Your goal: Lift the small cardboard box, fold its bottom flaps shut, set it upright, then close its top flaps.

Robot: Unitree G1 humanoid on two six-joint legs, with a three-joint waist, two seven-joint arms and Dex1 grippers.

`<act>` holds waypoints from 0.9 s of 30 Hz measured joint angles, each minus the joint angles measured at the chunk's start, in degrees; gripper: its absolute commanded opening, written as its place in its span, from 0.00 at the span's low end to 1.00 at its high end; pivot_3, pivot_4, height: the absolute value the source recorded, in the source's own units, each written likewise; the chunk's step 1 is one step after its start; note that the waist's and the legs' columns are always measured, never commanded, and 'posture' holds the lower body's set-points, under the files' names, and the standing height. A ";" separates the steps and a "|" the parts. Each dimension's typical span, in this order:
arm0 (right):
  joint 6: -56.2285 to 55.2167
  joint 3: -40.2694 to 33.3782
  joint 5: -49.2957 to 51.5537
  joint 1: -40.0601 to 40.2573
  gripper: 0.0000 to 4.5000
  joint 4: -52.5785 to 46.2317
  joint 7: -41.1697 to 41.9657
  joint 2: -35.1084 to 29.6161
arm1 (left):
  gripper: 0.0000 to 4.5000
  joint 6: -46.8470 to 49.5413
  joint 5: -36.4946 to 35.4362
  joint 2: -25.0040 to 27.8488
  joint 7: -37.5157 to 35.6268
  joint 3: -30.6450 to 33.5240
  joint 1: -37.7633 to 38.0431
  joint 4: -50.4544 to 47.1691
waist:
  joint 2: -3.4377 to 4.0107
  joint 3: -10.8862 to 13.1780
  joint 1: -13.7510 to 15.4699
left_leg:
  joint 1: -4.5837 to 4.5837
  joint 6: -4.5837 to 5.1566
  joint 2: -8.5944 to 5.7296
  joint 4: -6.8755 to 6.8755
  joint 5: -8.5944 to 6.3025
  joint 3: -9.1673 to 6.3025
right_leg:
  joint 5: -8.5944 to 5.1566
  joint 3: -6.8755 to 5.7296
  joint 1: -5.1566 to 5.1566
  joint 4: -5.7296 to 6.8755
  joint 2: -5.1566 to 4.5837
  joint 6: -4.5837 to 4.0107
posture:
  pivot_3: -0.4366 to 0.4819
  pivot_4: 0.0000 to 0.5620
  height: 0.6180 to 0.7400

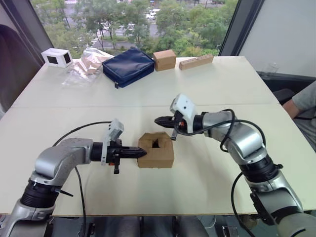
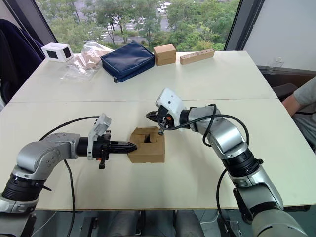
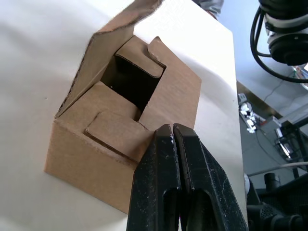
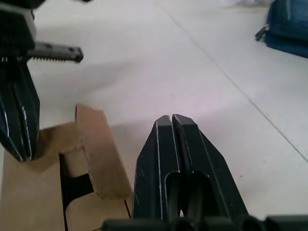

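A wide, pale cream rectangular desk (image 1: 207, 94) stretches out in front of me, with a window and green trees beyond its far edge. Along that far edge lie a dark navy fabric zip pouch (image 1: 128, 66), a crumpled clear plastic bag (image 1: 84, 66), a white box with black panels (image 1: 57, 57), a lighter tan cardboard block (image 1: 164, 59) and a long pale wooden strip (image 1: 196, 61). A person's sleeve and arm (image 1: 302, 104) show at the desk's right edge.

Near the middle of the desk, close to me, sits the small plain brown cardboard box (image 1: 156, 150), resting on the surface between my two arms. Its upward-facing end is partly folded: several flaps lie inward around a dark square gap, and one flap on its far side stands raised.

My left tool (image 1: 140, 153) has its two black fingers pressed together, empty, with the tip touching the box's left edge at flap level. My right tool (image 1: 159, 120) also has its fingers pressed together, holding nothing, and hovers just above and behind the box's far side, close to the raised flap.

Both tools point toward each other, the left one at the box's left edge and the right one above and behind its far side. The right tool is nearer the standing flap; I judge a downward push from it would fold that flap.
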 measured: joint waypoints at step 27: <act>1.03 3.46 -2.24 6.09 0.00 -7.06 3.50 -1.99 | 0.01 -1.03 -0.55 -6.36 8.50 1.68 -5.51 6.65 | 0.00 0.00 -0.01 | 0.00 -0.01 -0.02 0.00 0.00 -0.01 | 0.00 -0.01 -0.02 -0.01 -0.01 0.00 | 0.48 0.27 1.00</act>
